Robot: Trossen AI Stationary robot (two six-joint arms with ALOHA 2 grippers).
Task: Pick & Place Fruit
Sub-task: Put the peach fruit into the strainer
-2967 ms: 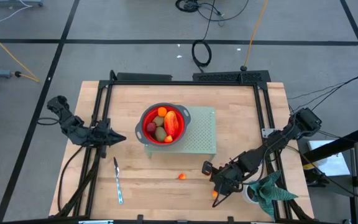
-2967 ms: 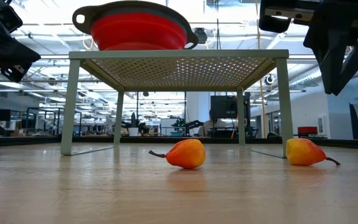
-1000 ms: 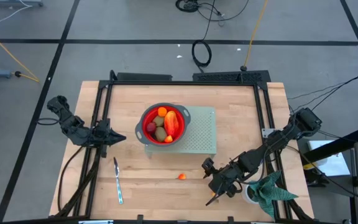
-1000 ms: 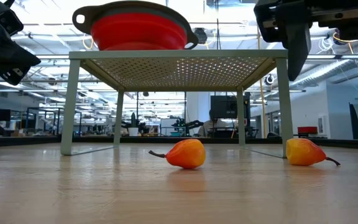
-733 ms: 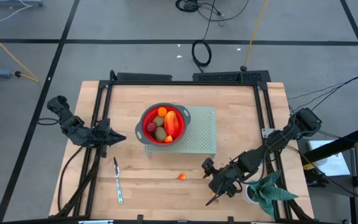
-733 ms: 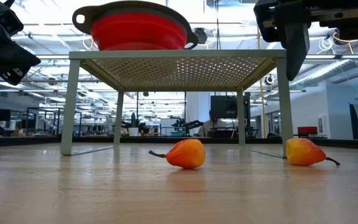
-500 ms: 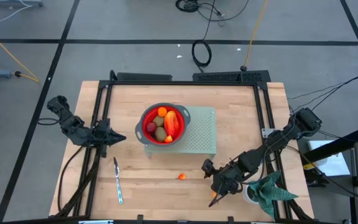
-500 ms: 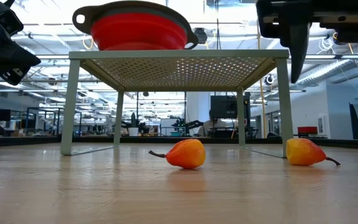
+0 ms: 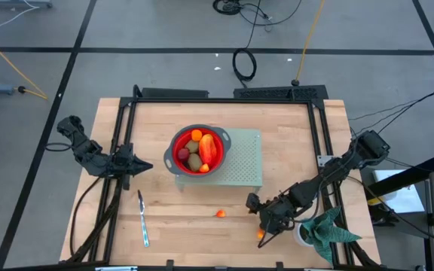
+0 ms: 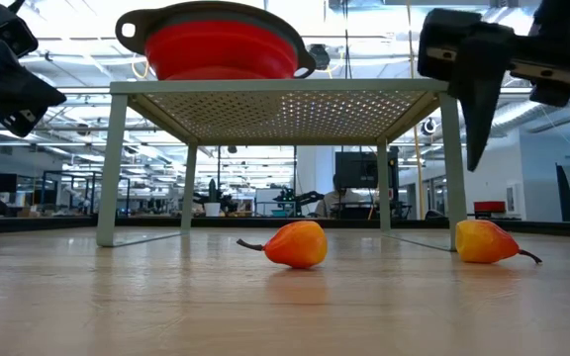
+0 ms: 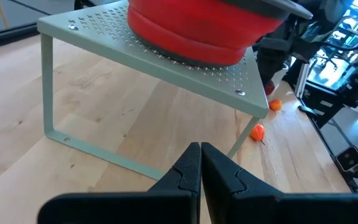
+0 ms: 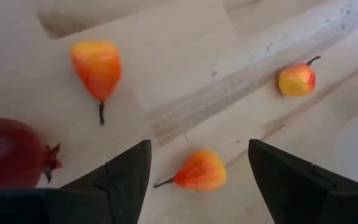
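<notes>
Right wrist view: the right gripper (image 12: 197, 171) stands with its jaws spread wide and holds nothing. A small orange pear (image 12: 199, 171) lies on the wood directly between the two fingers (image 12: 126, 174), not yet touched. Three more pieces lie near it: a second orange pear (image 12: 96, 65), a yellow-red pear (image 12: 297, 79) farther off, and a dark red round fruit (image 12: 8, 152) at the edge of the picture.

In the high view the right gripper (image 9: 268, 224) now sits in about the same spot near the table's near right edge as it did a second ago, over the orange pear (image 9: 260, 235) there. This suggests the pick is about to begin: lower, then close.

The red bowl (image 9: 200, 150) on the green perforated stand (image 9: 243, 159) already holds several fruit. One orange piece (image 9: 220, 214) lies alone on the table in front of the stand.

The left gripper (image 9: 143, 166) waits at the table's left side, fingers pressed together, empty. The silver knife (image 9: 142, 218) lies near it.
</notes>
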